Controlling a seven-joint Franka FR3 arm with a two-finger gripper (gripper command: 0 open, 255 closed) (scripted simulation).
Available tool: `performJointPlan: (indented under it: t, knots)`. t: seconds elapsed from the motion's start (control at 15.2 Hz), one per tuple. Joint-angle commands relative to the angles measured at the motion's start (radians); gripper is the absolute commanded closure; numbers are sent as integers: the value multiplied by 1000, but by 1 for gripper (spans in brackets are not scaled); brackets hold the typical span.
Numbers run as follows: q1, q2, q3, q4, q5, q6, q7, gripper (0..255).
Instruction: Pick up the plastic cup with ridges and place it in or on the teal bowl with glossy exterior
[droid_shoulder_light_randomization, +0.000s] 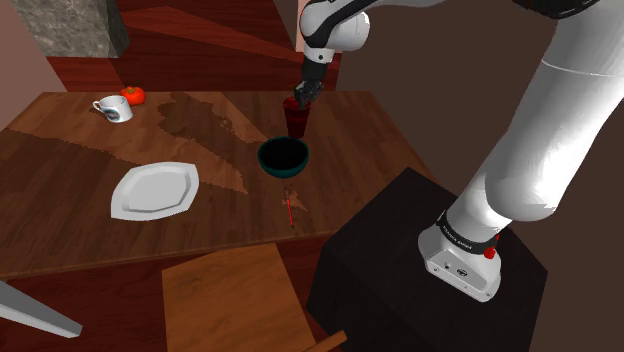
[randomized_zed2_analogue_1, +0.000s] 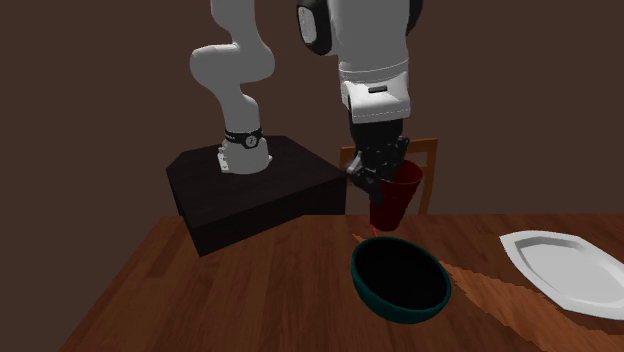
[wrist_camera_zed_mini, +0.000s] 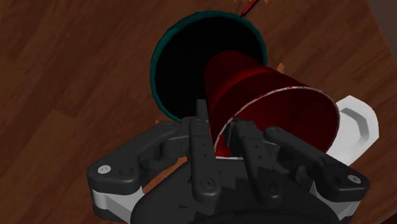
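Dark red ridged cup (randomized_zed2_analogue_1: 397, 203): we log fingers (wrist_camera_zed_mini: 202, 137) clasping its rim, just beside the teal glossy bowl (randomized_zed2_analogue_1: 400, 312), dark inside.

Your items, by finish:
- Table (droid_shoulder_light_randomization: 80, 170): you see brown wood grain with paler patches.
- Red cup (wrist_camera_zed_mini: 273, 108): dark, plastic-looking, slight sheen, faint ridges around it.
- Bowl (randomized_zed2_analogue_1: 400, 312): teal outside with a light gloss, flat black inside.
- Plate (droid_shoulder_light_randomization: 155, 190), at 8 o'clock of the bowl in the shoulder view: plain white, smooth.
- Gripper (wrist_camera_zed_mini: 219, 118): matt black.
- Stand (droid_shoulder_light_randomization: 400, 260): matt black.
- Arm (droid_shoulder_light_randomization: 560, 130): smooth white.
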Motion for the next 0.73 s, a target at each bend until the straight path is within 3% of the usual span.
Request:
performJointPlan:
  t: [0.0,0.66]
  knots:
    - [3,83,8,130,5,-44,22,255]
    - [-4,160,22,95,45,62,-20,255]
